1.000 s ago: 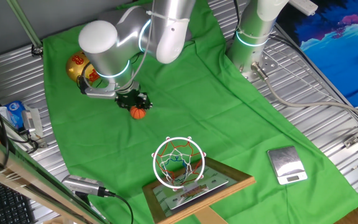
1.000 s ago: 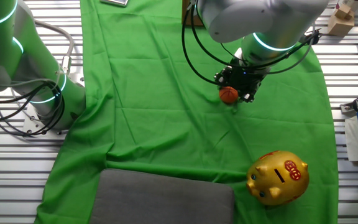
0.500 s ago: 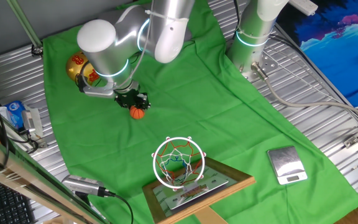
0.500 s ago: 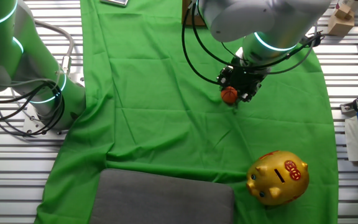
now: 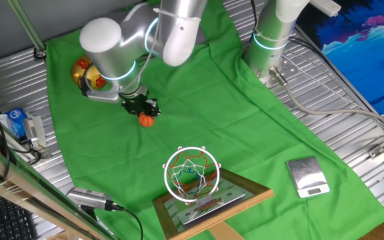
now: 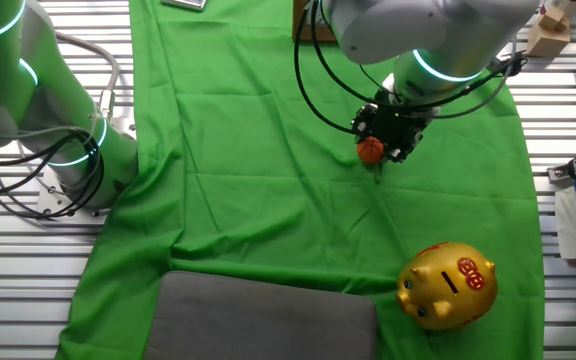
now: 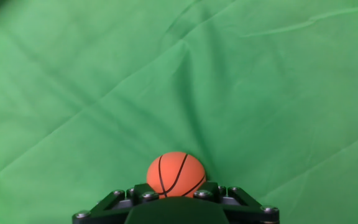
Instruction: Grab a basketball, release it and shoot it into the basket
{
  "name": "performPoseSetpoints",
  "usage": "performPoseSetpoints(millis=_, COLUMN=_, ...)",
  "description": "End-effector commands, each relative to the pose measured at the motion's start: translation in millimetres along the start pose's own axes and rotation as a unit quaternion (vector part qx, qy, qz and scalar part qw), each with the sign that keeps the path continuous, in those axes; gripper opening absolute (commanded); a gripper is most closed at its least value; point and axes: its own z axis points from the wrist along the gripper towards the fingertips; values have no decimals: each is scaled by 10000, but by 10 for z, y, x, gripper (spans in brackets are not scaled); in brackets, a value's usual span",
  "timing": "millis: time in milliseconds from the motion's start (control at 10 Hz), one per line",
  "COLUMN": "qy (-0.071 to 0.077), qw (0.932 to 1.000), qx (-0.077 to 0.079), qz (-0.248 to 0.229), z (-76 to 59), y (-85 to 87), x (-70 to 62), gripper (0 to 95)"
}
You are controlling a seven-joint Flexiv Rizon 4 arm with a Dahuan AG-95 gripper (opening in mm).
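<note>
Basketball [image 7: 176,174] sits at the tip of my pincer [image 5: 145,113], the tiny orange ball with its dark seams pressed up against the black finger frame in the hand view; my pincer is closed on it, gripping it from both sides, though the fingertips themselves are hidden behind the ball; in one fixed view the basketball [image 5: 147,120] hangs just below my black hand over the green cloth [image 5: 199,100], and whether it touches the cloth or is a little above it I cannot tell; in the other fixed view the basketball [image 6: 370,150] shows at the lower edge of my pincer [image 6: 380,145], over the middle of the cloth [image 6: 228,170]; the basket [image 5: 191,175], with its white ring and red, white and blue net on a wooden-framed backboard, stands at the near edge of the cloth, well apart from the ball; a silver scale [image 5: 307,176] lies near the basket toward the tabletop [image 5: 352,127] edge; a gold-and-red piggy bank [image 6: 446,284] rests on the cloth, near my arm but apart from the ball; the piggy bank [image 5: 84,72] shows partly behind my arm [image 5: 119,47].
</note>
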Motion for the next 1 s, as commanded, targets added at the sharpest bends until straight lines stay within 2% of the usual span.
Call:
performPoseSetpoints(millis=100, qy=6, qw=10000, qx=-29, qz=-4, z=-115, y=14, x=13, gripper=0)
performPoseSetpoints(millis=300, qy=87, qw=9999, qx=-66, qz=23, z=-273, y=33, x=20, gripper=0)
performPoseSetpoints(millis=700, qy=140, qw=9998, qx=-111, qz=68, z=-483, y=76, x=31, gripper=0)
performPoseSetpoints(millis=1000, qy=144, qw=9998, qx=-114, qz=94, z=-587, y=105, x=34, gripper=0)
